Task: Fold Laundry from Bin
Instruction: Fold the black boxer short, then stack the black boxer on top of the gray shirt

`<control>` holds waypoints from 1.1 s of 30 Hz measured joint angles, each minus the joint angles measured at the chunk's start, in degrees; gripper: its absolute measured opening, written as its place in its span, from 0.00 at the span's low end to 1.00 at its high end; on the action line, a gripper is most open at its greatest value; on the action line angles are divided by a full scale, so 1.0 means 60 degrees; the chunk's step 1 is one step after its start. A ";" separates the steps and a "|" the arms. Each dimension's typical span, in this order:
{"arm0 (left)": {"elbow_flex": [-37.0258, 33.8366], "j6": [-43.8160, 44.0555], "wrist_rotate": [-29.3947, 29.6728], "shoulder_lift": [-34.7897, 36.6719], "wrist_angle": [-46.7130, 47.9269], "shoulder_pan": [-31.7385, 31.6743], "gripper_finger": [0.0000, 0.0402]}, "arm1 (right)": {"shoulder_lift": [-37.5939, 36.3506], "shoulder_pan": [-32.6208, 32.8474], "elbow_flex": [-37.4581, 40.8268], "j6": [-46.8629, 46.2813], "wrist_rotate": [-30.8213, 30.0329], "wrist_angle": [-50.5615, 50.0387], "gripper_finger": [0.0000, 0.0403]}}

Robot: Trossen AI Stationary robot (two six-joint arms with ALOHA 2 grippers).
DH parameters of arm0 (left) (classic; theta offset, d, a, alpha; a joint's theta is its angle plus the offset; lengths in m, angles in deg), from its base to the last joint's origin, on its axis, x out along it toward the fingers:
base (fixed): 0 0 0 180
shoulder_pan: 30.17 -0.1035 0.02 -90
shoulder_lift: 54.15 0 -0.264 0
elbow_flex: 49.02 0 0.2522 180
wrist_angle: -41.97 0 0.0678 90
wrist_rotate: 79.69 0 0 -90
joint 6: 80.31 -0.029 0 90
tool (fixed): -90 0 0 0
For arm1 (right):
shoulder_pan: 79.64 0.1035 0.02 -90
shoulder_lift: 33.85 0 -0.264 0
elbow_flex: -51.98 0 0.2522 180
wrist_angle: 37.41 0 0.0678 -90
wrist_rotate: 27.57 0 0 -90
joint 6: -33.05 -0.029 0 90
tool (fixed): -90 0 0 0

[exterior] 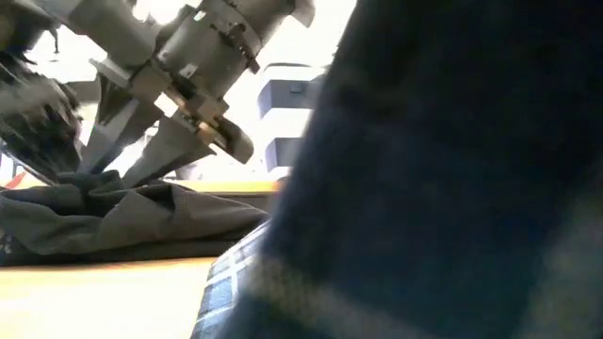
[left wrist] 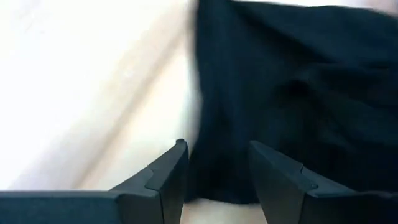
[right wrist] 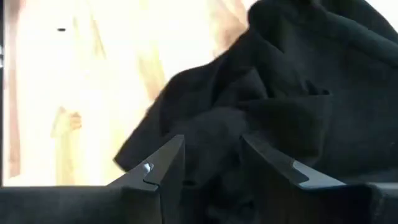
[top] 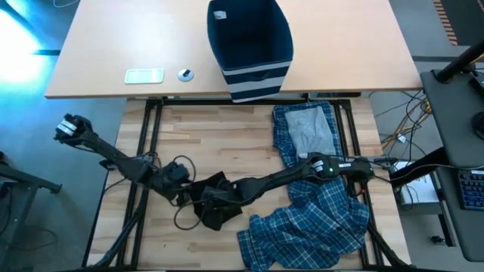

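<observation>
Both my arms are down on the wooden bench (top: 219,132), meeting over the small black piece (top: 215,200). My left fingers (left wrist: 217,180) stand apart with the edge of that black cloth lying in the gap between them; seen past my left wrist, the fabric spreads out ahead of the fingertips and bare bench runs alongside. I can't tell whether the pads actually press on it.

My right fingers (right wrist: 214,165) come in from the other side, also spread, with bunched black folds sitting between and just beyond the tips. Again, whether they pinch the cloth I cannot tell. From table height, the dark piece (exterior: 132,221) lies flat and rumpled on the bench, with pale finger blades angled down into it.

Behind my right arm, the blue-and-white plaid garments (top: 306,227) sprawl in a heap, well apart from my fingertips, and the grey T-shirt (top: 311,132) lies on top of more plaid farther back. A fold of plaid hangs right against the low camera and blocks much of that view.

The bin (top: 249,45) stands upright on the farther table (top: 98,45), well beyond both sets of fingers, its striped side facing the bench. Near it lie a phone (top: 144,75) and a small round object (top: 185,74).
</observation>
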 joint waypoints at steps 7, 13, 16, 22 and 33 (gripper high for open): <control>-0.0692 -0.1018 -0.0540 -0.0768 -0.1040 -0.1727 0.38 | 0.0168 0.0272 0.0138 -0.0015 0.1503 0.1221 0.37; -0.0215 -0.2194 -0.1798 -0.0321 -0.0025 -0.2594 0.38 | -0.0115 0.0516 -0.0139 0.0138 0.1960 0.1536 0.37; 0.0617 -0.2454 -0.2001 0.0160 0.1148 -0.2485 0.38 | -0.0523 0.0516 -0.0154 0.0250 0.0960 0.0977 0.37; 0.1708 -0.2300 -0.2247 0.0983 0.1352 -0.1276 0.38 | -0.0981 0.0472 -0.0172 -0.0948 -0.1506 -0.1840 0.37; 0.0800 -0.1776 -0.1681 -0.2047 -0.4221 -0.0060 0.38 | -0.0028 0.0508 0.0137 -0.1918 -0.1082 -0.2434 0.37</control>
